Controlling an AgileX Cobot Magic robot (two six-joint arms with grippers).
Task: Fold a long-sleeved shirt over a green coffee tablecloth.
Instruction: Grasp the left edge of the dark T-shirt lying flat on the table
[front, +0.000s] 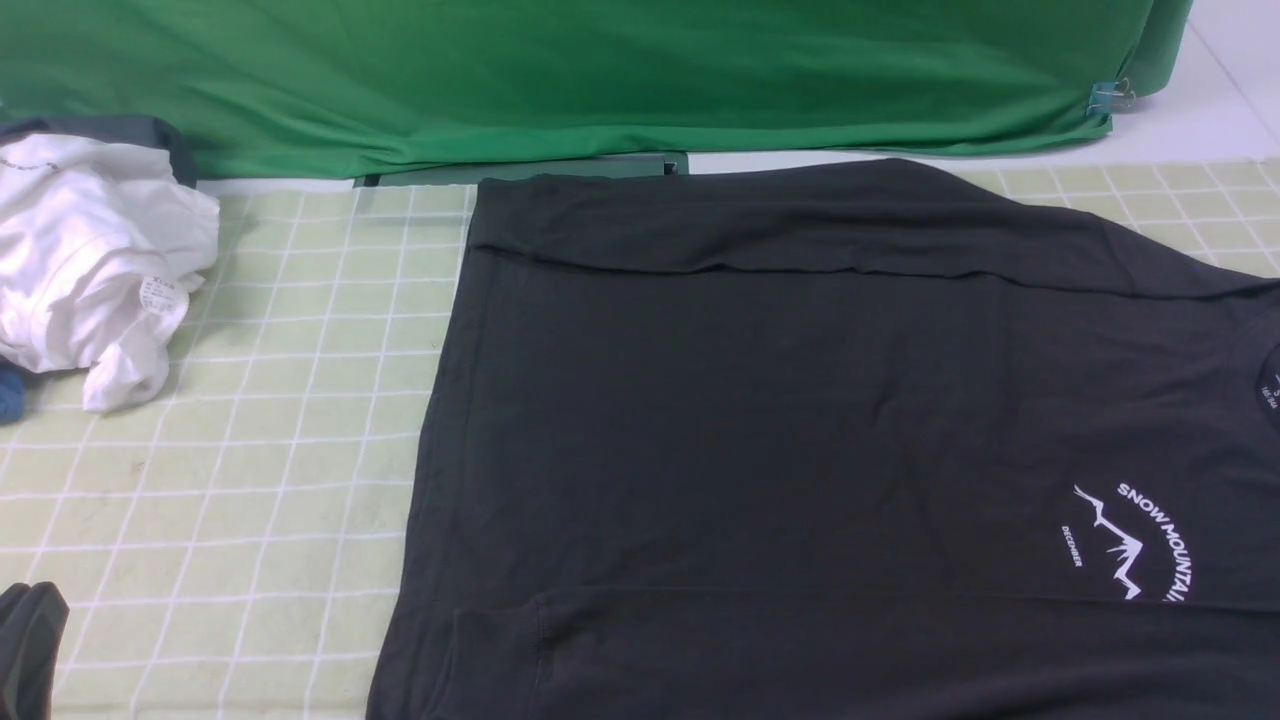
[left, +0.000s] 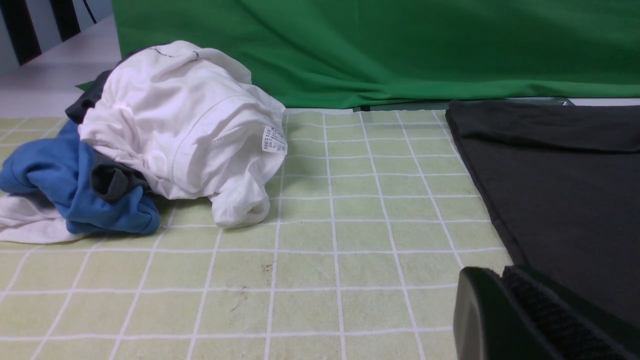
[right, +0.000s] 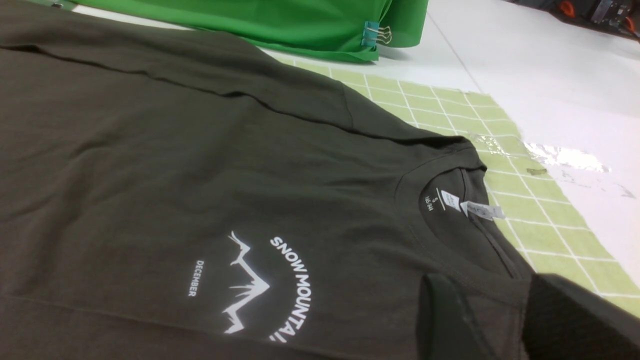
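Front view: the long-sleeved shirt (front: 750, 420) lies flat, print up, on the green coffee tablecloth (front: 280, 400). It spreads from the middle of the table past the picture's right edge. Both sleeves look turned in over the body, 1 along the far edge and 1 along the near edge with its cuff showing. I judge the sleeve folds done and the crosswise fold of the body next. My left hand (front: 25, 640) shows only as a dark corner at the lower left, apart from the hem. My right hand is out of this picture. A white garment (front: 90, 260) is heaped at the far left.

Left wrist view: my left hand (left: 495, 274) is clenched on nothing, fingers pressed together, low over bare tablecloth (left: 350, 225). The shirt's (left: 560, 180) hem edge is near but untouched. A blue garment (left: 70, 180) lies against the white one (left: 185, 130), well off from me.

Right wrist view: my right hand (right: 490, 287) is released, its 2 fingers apart with nothing between them that I can see. It hangs near the collar, and the shirt (right: 175, 150) lies flat under the gap. As I judge it, the next move needs my left hand to unclench. Each hand then pinches a corner of 1 end, and both lift and carry it across evenly so the tucked sleeves do not slip out.
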